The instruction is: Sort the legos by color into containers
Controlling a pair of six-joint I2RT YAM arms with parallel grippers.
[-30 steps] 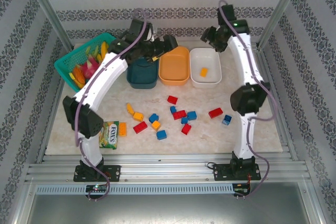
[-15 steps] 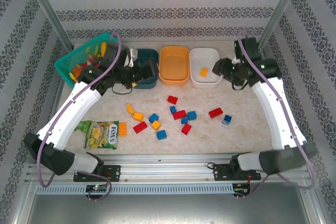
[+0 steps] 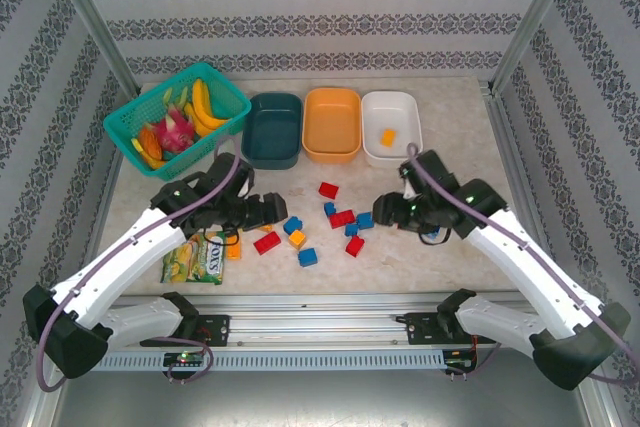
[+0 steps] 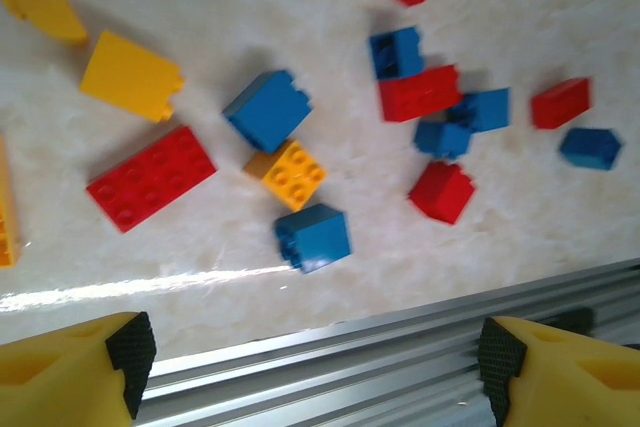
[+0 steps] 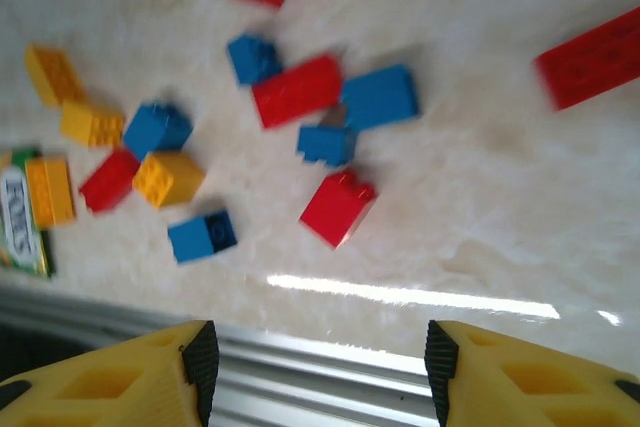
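Note:
Several red, blue and orange-yellow legos (image 3: 343,218) lie scattered mid-table. At the back stand three containers: a dark teal bin (image 3: 272,130), an orange bin (image 3: 331,124) and a white bin (image 3: 391,107) holding one orange brick (image 3: 387,136). My left gripper (image 3: 268,211) hovers at the left edge of the scatter, open and holding nothing (image 4: 313,357); a blue brick (image 4: 313,237) and an orange one (image 4: 287,173) lie just ahead of it. At the scatter's right edge, my right gripper (image 3: 388,213) is open and holds nothing (image 5: 320,357), with a red brick (image 5: 337,206) ahead.
A green mesh basket (image 3: 125,119) with toy fruit stands at the back left. A green snack packet (image 3: 205,259) lies front left, with an orange brick (image 3: 233,247) beside it. The aluminium rail (image 3: 320,302) runs along the near edge.
Both arms have swung down from the bins at the back to the scattered bricks mid-table. The teal bin, covered by the left arm before, is now in plain sight.

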